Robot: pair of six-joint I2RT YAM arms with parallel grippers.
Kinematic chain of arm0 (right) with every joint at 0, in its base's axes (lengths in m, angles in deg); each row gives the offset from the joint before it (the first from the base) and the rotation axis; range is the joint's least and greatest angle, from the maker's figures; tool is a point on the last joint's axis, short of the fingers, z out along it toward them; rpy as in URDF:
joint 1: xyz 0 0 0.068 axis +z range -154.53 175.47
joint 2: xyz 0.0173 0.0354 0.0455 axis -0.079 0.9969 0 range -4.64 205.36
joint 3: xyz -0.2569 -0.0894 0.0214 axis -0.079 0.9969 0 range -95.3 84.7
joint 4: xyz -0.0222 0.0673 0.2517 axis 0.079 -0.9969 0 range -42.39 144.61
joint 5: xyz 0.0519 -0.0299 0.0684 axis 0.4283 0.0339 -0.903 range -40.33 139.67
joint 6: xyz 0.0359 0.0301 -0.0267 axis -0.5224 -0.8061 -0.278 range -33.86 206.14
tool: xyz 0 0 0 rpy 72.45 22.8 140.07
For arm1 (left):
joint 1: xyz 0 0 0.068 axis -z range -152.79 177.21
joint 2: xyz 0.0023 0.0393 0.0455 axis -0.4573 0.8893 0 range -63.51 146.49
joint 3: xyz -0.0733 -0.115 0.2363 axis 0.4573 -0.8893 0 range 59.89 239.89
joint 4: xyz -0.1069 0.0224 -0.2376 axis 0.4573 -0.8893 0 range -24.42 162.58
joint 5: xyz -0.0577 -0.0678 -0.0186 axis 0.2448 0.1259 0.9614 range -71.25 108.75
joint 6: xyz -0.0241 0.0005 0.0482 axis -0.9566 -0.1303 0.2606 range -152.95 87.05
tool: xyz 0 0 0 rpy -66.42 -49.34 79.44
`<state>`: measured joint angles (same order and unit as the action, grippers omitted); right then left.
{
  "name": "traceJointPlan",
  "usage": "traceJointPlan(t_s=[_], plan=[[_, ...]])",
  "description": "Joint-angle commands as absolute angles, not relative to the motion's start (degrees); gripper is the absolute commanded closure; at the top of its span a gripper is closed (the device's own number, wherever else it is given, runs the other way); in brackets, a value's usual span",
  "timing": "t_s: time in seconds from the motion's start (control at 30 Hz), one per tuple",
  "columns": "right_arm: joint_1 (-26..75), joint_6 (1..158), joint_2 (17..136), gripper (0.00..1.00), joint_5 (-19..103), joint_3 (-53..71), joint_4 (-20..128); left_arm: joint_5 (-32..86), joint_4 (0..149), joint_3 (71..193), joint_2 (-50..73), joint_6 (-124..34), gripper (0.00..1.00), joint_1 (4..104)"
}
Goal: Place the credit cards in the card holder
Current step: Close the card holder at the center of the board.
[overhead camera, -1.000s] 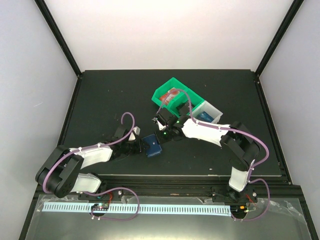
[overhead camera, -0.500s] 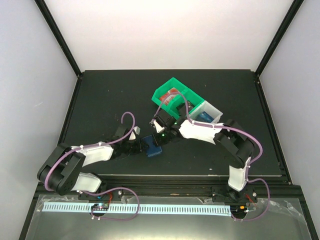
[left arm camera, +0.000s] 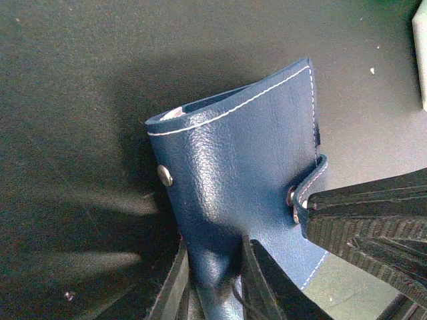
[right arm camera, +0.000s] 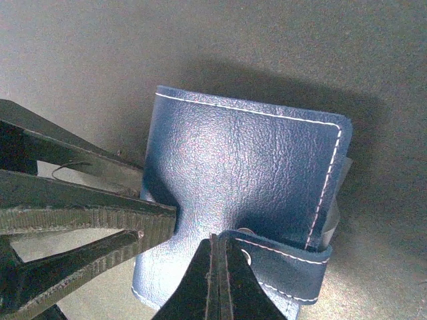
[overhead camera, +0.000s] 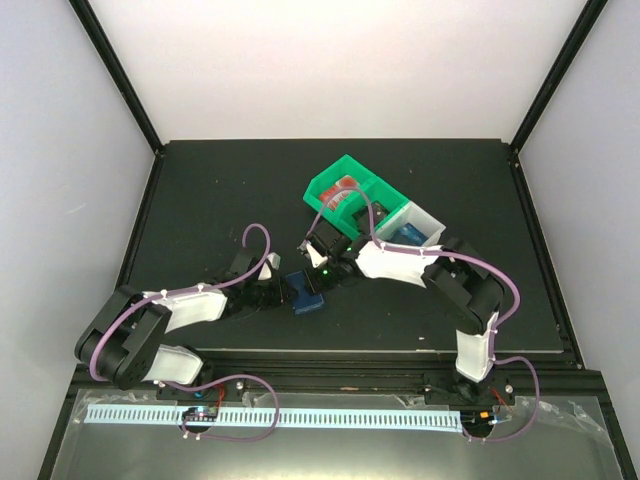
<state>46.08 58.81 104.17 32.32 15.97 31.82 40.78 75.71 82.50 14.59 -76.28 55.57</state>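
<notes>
Card holder [left arm camera: 233,173]: one; fingers [right arm camera: 80,220], two pairs

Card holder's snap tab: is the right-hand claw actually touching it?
Touching. The right wrist view shows the right gripper, fingers closed, meeting the snap tab of the card holder with no gap.

Right arm [overhead camera: 400,262]: over the last second the elbow swings toward the left edge of the tabletop, so the arm folds tighter and the forearm lies closer to the green tray [overhead camera: 345,190].

Right gripper [overhead camera: 314,272]: it moves from a position just off the card holder [overhead camera: 304,297] to the holder's right-hand edge. The fingertips now sit pressed together on the snap tab [right arm camera: 287,261].

Card holder: it shifts very slightly toward the left edge and shows a narrower outline from above.
</notes>
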Motion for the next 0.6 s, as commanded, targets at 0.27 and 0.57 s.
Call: traceJointPlan(t_s=[0.27,0.57], plan=[[46.3,55.7,98.9,0.99,36.3,20.9,39.3,38.6,68.6,82.5,15.5,-76.9,0.79,55.9],[46.3,56.6,101.3,0.99,33.5,19.8,39.6,38.8,68.5,82.8,16.2,-76.8,0.81,55.8]])
